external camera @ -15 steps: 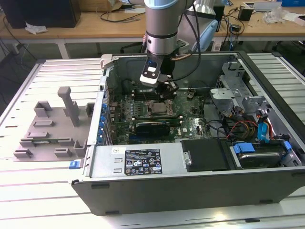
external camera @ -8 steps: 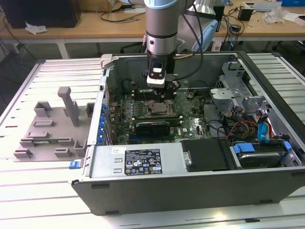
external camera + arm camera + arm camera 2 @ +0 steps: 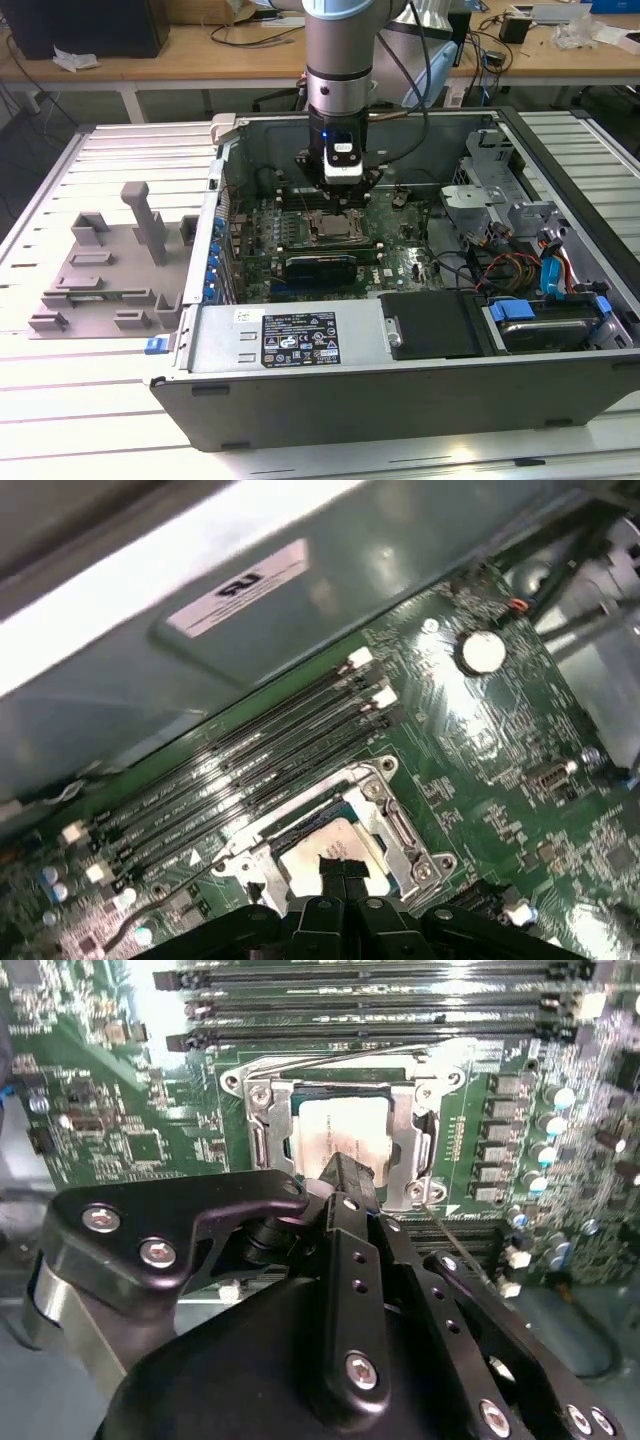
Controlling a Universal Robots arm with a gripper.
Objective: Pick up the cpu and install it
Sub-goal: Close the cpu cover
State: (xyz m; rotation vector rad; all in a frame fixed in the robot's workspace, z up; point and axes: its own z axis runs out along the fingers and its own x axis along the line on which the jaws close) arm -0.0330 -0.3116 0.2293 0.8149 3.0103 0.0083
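The cpu [image 3: 335, 1130] [image 3: 312, 852], a flat square chip with a silvery top, lies inside the metal-framed socket [image 3: 412, 1150] on the green motherboard [image 3: 400, 255]. The socket's load frame lies flat around it. In the exterior view the cpu [image 3: 335, 229] sits just below the arm's tool. My gripper [image 3: 345, 1172] [image 3: 337, 864] hangs directly over the chip, its black fingertips pressed together with nothing between them. From these views I cannot tell whether the tips touch the chip's top. In the exterior view the gripper [image 3: 341, 188] is low inside the open computer case.
Rows of black memory slots [image 3: 370, 1005] [image 3: 250, 770] run beside the socket. The case's metal walls [image 3: 300, 345] surround the board, with a drive cage [image 3: 495, 190] and cables at the exterior view's right. A grey moulded tray [image 3: 110, 270] lies outside the case at the exterior view's left.
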